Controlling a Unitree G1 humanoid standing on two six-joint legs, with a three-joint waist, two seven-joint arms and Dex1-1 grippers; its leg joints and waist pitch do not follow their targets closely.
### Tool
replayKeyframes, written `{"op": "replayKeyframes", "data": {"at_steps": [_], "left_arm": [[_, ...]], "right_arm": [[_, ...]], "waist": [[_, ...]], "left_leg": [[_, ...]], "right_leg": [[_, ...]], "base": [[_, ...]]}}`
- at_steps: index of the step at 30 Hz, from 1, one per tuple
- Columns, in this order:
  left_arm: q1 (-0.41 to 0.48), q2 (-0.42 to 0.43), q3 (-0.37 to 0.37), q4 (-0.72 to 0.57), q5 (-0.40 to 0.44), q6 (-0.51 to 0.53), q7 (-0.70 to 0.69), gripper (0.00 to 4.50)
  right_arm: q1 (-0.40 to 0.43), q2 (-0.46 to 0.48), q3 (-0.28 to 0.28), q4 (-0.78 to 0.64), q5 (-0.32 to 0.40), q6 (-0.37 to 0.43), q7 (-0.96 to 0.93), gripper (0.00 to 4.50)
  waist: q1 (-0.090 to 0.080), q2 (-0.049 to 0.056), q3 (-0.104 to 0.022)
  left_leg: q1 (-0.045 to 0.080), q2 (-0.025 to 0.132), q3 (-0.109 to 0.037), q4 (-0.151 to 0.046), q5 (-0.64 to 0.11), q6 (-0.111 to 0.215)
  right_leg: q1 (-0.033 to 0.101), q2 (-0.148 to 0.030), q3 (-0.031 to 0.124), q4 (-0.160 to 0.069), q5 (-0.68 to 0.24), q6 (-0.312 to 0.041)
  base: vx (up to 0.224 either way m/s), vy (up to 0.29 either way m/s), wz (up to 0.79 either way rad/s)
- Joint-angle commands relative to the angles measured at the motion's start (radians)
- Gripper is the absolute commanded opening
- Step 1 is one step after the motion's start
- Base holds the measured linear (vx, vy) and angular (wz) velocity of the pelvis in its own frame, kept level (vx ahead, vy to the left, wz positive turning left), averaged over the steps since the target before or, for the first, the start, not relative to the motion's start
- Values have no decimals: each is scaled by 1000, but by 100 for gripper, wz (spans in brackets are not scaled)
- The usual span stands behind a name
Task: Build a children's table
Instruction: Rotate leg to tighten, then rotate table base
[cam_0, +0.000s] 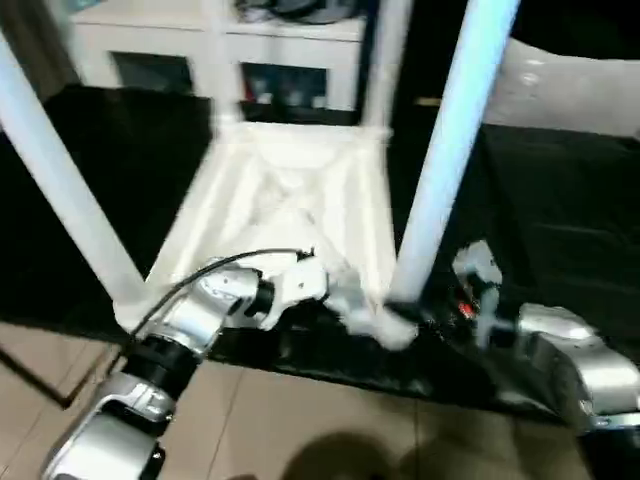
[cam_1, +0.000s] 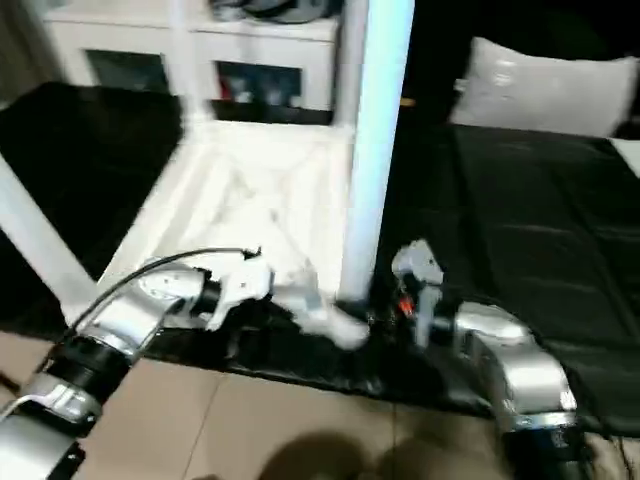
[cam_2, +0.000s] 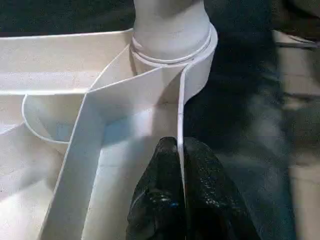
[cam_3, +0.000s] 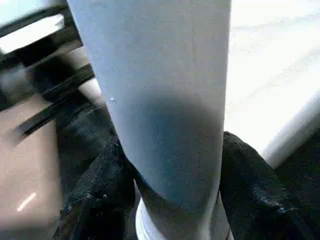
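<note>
- White plastic all over: one children's table lies upside down on a black-covered surface, its X-ribbed underside facing up.
- Legs counted: two stand clearly in the near corner sockets, the near-left leg and the near-right leg; two more uprights show blurred at the far corners.
- The left claw is shut, its two black fingers pinching the thin rim wall of the table top right beside the corner socket that holds a leg.
- The right claw has its two black fingers, one on each side of the near-right leg just above its socket, closed against the tube.
- One white cabinet with glass doors stands behind the table; one pale pillow lies at the far right.
- No brand, label or writing can be read anywhere.
</note>
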Motion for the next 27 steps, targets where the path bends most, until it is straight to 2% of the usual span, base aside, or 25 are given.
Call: {"op": "replayKeyframes", "data": {"at_steps": [1, 2, 3, 4, 5, 7, 8, 9, 11, 12, 13, 14, 15, 16, 17, 19, 22, 24, 25, 27], "left_arm": [[-31, -81, -8, -31, -34, 11, 63, 0], [-46, -144, 12, -10, -19, 54, 175, 0], [-52, -163, 19, -3, -14, 64, 211, 0], [-61, -186, 27, 8, -8, 74, 257, 0], [-74, -222, 40, 26, -7, 83, 318, 0], [-82, -250, 50, 35, -7, 87, 356, 0], [-84, -263, 50, 34, -4, 87, 366, 0], [-84, -267, 48, 32, -3, 85, 365, 0], [-83, -269, 47, 28, 0, 80, 359, 0], [-83, -269, 46, 28, 0, 80, 359, 0], [-81, -263, 42, 22, 4, 78, 351, 0], [-78, -249, 34, 19, 16, 65, 338, 0], [-74, -232, 29, 17, 22, 56, 324, 0], [-71, -215, 25, 19, 28, 42, 314, 0], [-70, -207, 23, 20, 30, 35, 309, 0], [-64, -171, 20, 23, 30, 7, 276, 0], [-56, -135, 12, 26, 33, -44, 233, 0], [-57, -92, -7, 44, 58, -126, 206, 0], [-61, -82, -5, 56, 65, -140, 210, 0], [-83, -79, 25, 93, 64, -164, 260, 0]], "right_arm": [[-30, 61, 76, -36, 12, 41, -48, 201], [-45, 156, 51, -30, -50, 97, -248, 201], [-50, 183, 44, -25, -70, 111, -307, 201], [-58, 219, 28, -15, -71, 127, -367, 201], [-68, 262, 11, 0, -67, 127, -426, 201], [-74, 290, 3, 12, -80, 102, -469, 201], [-80, 305, 1, 21, -81, 64, -477, 256], [-82, 311, 1, 24, -75, 40, -469, 256], [-82, 320, -2, 20, -68, 25, -464, 272], [-81, 320, -2, 19, -67, 25, -463, 280], [-77, 315, -2, 9, -67, 22, -459, 306], [-68, 305, 3, -7, -83, 14, -450, 319], [-57, 286, 6, -17, -94, 3, -437, 319], [-45, 263, 11, -23, -102, -20, -420, 319], [-39, 252, 14, -26, -106, -32, -412, 340], [-12, 194, 9, -33, -97, -69, -346, 358], [19, 130, -5, -49, -72, -95, -251, 385], [58, 42, -38, -67, -34, -108, -135, 403], [73, 3, -51, -70, -25, -119, -91, 411], [102, -73, -94, -65, 4, -137, -7, 438]], "waist": [[2, -18, -55], [-7, -15, -54], [-7, -15, -54], [-18, -13, -56], [-23, -13, -60], [-23, -7, -61], [-21, -9, -63], [-19, -5, -65], [-17, -5, -70], [-17, -5, -70], [-15, -5, -71], [-12, -4, -72], [-9, 3, -72], [-8, 2, -72], [-5, 0, -72], [-1, 4, -69], [8, 4, -67], [15, 1, -68], [19, 2, -68], [26, 0, -68]], "left_leg": [[-10, 34, -24, -72, -248, 16], [-10, 33, -23, -69, -250, 24], [-10, 33, -23, -69, -250, 24], [-8, 32, -26, -69, -251, 11], [-3, 32, -27, -69, -253, 19], [-8, 36, -27, -74, -238, 34], [-10, 39, -26, -76, -225, 48], [-11, 40, -26, -77, -218, 53], [-16, 44, -24, -76, -169, 79], [-17, 46, -24, -76, -159, 86], [-17, 45, -23, -75, -138, 96], [-17, 45, -20, -74, -119, 108], [-17, 45, -21, -74, -116, 111], [-17, 45, -19, -74, -116, 113], [-17, 46, -19, -74, -119, 114], [-15, 47, -18, -75, -135, 114], [-13, 48, -17, -76, -161, 114], [-13, 51, -20, -77, -169, 115], [-9, 53, -18, -76, -168, 117], [-10, 54, -17, -75, -168, 126]], "right_leg": [[56, -55, 36, -114, -603, -6], [52, -52, 35, -118, -607, 1], [52, -52, 35, -118, -607, 1], [49, -52, 29, -119, -598, -13], [50, -54, 30, -119, -576, -14], [54, -54, 36, -114, -529, -28], [55, -55, 39, -110, -491, -39], [57, -55, 41, -106, -470, -47], [60, -57, 51, -90, -365, -91], [61, -56, 53, -87, -344, -103], [64, -57, 54, -81, -307, -123], [65, -57, 57, -77, -277, -141], [67, -58, 56, -76, -273, -144], [67, -57, 56, -78, -271, -141], [68, -57, 57, -76, -266, -142], [67, -56, 57, -79, -277, -142], [67, -59, 58, -85, -323, -126], [69, -58, 58, -85, -334, -115], [65, -57, 60, -84, -327, -116], [66, -58, 59, -82, -310, -122]], "base": [[0, 0, 0], [0, 0, 0], [0, 0, 0], [0, 0, 0], [0, 0, 0], [0, 0, 0], [0, 0, 0], [0, 0, 0], [0, 0, 0], [0, 0, 0], [0, 0, 0], [0, 0, 0], [0, 0, 0], [0, 0, 0], [0, 0, 0], [0, 0, 0], [0, 0, 0], [0, 0, 0], [0, 0, 0], [0, 0, 0]]}}
